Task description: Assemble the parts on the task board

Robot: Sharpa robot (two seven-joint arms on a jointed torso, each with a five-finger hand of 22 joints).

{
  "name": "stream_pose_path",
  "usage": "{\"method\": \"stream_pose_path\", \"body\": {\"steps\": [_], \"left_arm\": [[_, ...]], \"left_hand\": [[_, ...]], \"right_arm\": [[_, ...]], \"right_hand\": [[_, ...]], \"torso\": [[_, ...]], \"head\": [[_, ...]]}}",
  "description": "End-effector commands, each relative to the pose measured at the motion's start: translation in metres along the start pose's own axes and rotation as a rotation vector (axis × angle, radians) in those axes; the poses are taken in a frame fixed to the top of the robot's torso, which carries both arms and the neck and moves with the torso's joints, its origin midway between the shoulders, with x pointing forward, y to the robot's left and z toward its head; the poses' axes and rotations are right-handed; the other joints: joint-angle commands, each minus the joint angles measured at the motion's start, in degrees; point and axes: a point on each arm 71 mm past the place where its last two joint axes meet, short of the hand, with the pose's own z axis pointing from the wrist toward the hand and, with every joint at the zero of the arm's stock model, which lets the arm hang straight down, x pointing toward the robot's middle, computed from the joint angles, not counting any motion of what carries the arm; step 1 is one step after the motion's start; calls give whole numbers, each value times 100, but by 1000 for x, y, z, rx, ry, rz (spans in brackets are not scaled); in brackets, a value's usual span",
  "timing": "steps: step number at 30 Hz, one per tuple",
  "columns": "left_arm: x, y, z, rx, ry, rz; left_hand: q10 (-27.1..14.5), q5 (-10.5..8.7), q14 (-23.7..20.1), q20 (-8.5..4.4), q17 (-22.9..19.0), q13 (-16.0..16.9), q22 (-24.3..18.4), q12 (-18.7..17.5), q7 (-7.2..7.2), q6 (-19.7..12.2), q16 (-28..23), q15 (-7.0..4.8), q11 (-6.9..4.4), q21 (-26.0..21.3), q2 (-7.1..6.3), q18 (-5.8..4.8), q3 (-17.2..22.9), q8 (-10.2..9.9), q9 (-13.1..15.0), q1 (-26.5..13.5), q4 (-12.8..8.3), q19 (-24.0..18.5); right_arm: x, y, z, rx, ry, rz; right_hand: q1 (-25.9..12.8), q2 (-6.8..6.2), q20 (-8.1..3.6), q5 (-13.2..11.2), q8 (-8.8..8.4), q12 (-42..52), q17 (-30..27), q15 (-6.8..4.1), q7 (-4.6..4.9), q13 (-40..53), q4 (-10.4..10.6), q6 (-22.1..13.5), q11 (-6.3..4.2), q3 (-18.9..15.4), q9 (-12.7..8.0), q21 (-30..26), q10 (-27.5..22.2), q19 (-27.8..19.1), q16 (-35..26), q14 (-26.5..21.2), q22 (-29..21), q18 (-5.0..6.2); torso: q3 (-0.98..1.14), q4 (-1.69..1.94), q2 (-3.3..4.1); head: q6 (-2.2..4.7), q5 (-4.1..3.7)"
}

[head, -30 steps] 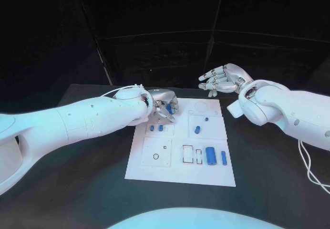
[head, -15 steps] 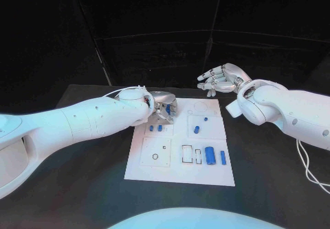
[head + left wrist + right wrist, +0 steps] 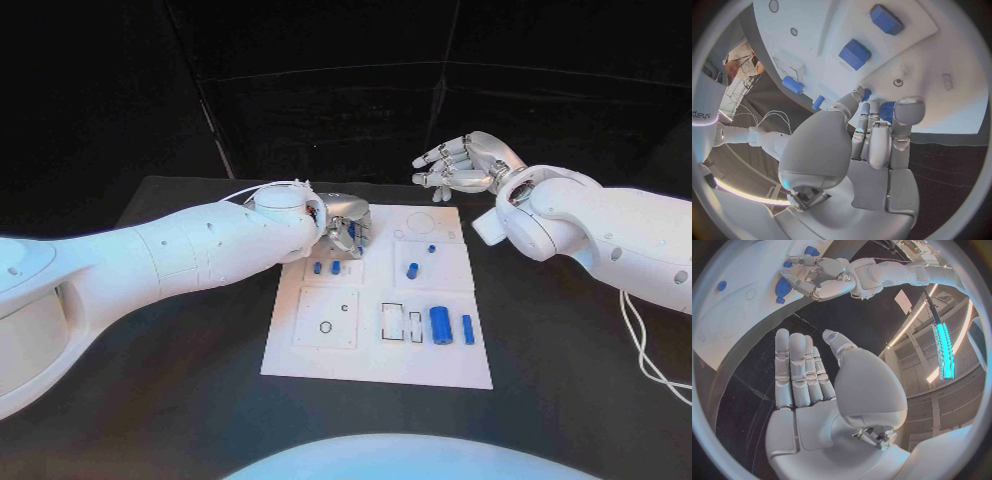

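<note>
The white task board [image 3: 329, 355] lies in the middle of the black table. My left hand [image 3: 342, 224] hovers over its far left corner with the fingers curled in, pinching a small blue part [image 3: 887, 110] at the fingertips [image 3: 906, 110]. Just near of the hand, two small blue parts [image 3: 326, 267] sit side by side on the board. Another blue part [image 3: 413, 270] lies in the middle, and a thick blue cylinder [image 3: 440, 325] and a thin one [image 3: 467, 329] lie near the right edge. My right hand [image 3: 462, 165] is raised beyond the board's far right corner, fingers straight, holding nothing.
The board carries outlined slots and holes, among them a rectangular frame [image 3: 394, 321] and a small oval ring [image 3: 326, 327]. Bare black table [image 3: 173, 400] surrounds the board on every side. In the right wrist view the left hand [image 3: 820, 277] sits over the board [image 3: 729, 320].
The left hand has turned a little over the board's far left corner, still holding the blue part. The right hand has hardly moved.
</note>
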Motion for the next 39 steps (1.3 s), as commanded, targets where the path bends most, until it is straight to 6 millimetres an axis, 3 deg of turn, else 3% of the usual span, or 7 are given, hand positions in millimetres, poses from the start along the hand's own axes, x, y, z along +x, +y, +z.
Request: {"method": "stream_pose_path", "body": {"steps": [1,17,23,27,39], "left_arm": [[3,1,1,-21,41,15],[5,2,1,-57,67,21],[5,0,1,-32,63,20],[4,-1,1,-15,49,12],[0,4,-3,-5,-14,-33]], "left_hand": [[70,-10,187,-1,-16,-16,22,-33,8,53,23,-45,-14,36,73,-38,49,-26,-12,-7,-2,42],[162,-8,189,-10,-38,-81,151,-101,24,124,25,-52,-20,137,128,-58,225,-75,-60,4,-39,57],[410,-11,195,-32,-43,-99,296,-104,-15,321,38,-92,-76,254,217,-75,391,-52,-67,-37,-26,80],[554,-259,191,-67,-67,-121,394,-174,-43,427,36,-122,-111,327,279,-88,481,-74,-75,-123,23,86],[641,-282,191,-79,-75,-133,471,-234,-34,486,38,-130,-116,385,273,-102,521,-97,-83,-162,30,94]], "right_arm": [[0,2,0,-15,2,-2],[0,2,1,-16,3,-2],[0,2,1,-16,4,-1],[0,2,1,-17,4,-1],[0,2,1,-17,3,-1]], "right_hand": [[33,20,9,20,35,-15,-5,5,4,-6,22,-52,3,16,4,-26,-55,-1,39,-45,-5,20],[41,24,9,20,42,-13,-12,5,5,-14,25,-53,4,19,5,-26,-53,1,44,-45,-5,21],[42,26,9,19,45,-12,-14,5,5,-17,27,-53,4,19,5,-26,-52,2,46,-45,-5,21],[36,30,9,18,49,-10,-17,6,6,-21,36,-53,5,18,5,-27,-50,3,49,-44,-5,21],[28,34,10,17,54,-8,-21,7,7,-26,48,-53,7,15,6,-27,-48,5,53,-43,-5,20]], "torso": [[1,1,0],[0,2,1],[-1,2,0],[1,7,-1],[-1,6,-3]], "head": [[1,1],[-22,-2],[-26,-4],[-26,-4],[3,-12]]}}
